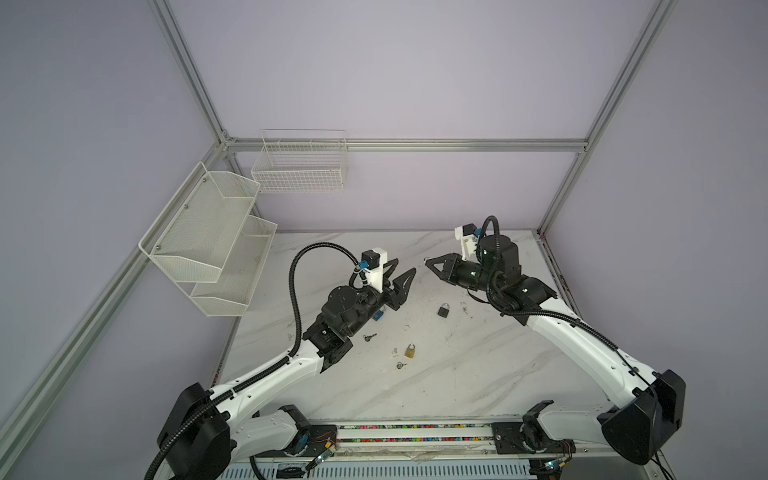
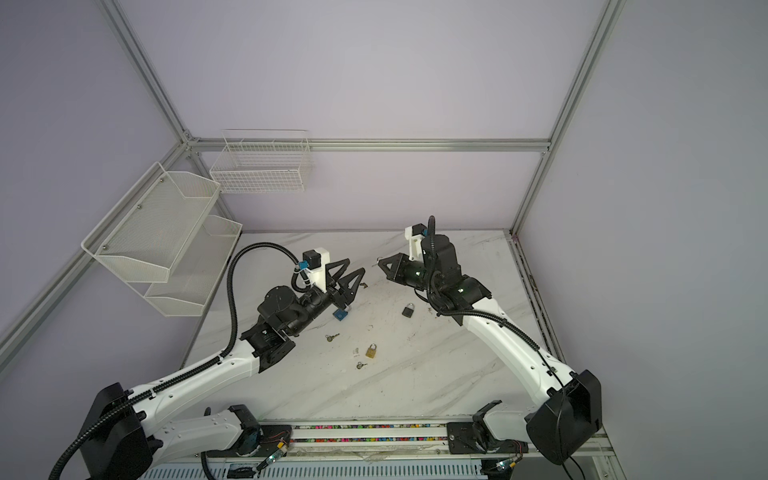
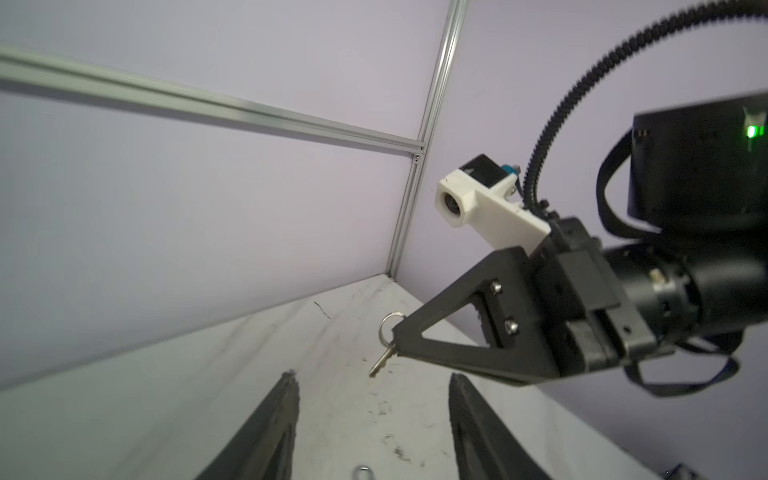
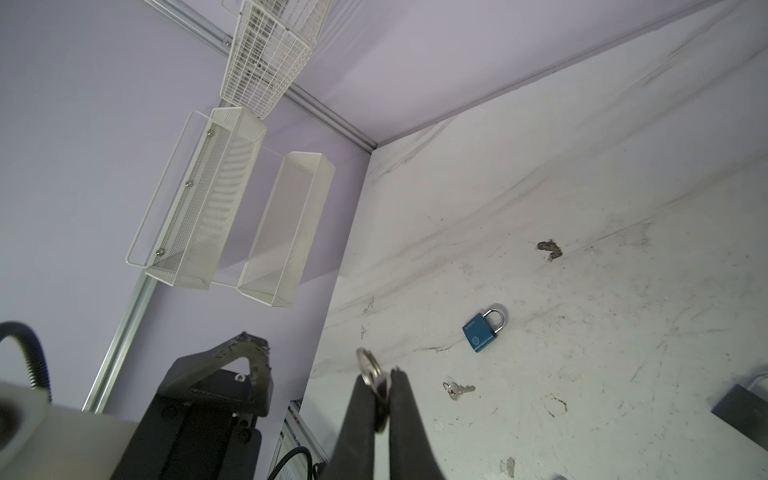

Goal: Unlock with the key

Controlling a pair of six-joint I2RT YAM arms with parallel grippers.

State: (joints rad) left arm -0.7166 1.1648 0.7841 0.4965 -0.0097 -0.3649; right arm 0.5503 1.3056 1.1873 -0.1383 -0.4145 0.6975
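Note:
My right gripper [image 1: 427, 262] [image 2: 380, 262] hangs above the back of the table, shut on a small silver key [image 4: 379, 390] with a ring; the key's blade [image 3: 380, 361] sticks out below the fingertips. Facing it from the left, a short gap away, my left gripper [image 1: 406, 266] [image 3: 372, 375] is open and holds nothing. A blue padlock [image 1: 377, 316] [image 4: 482, 332] lies flat on the table beneath the left wrist. On the table under the right arm sits a black padlock [image 1: 444, 310].
A brass padlock [image 1: 410, 351] and one loose key [image 1: 369, 337] [image 1: 400, 365] lie nearer the front. Another key [image 4: 457, 389] rests close to the blue padlock. White mesh shelves [image 1: 208, 241] and a wire basket [image 1: 301, 166] hang on the left and back walls.

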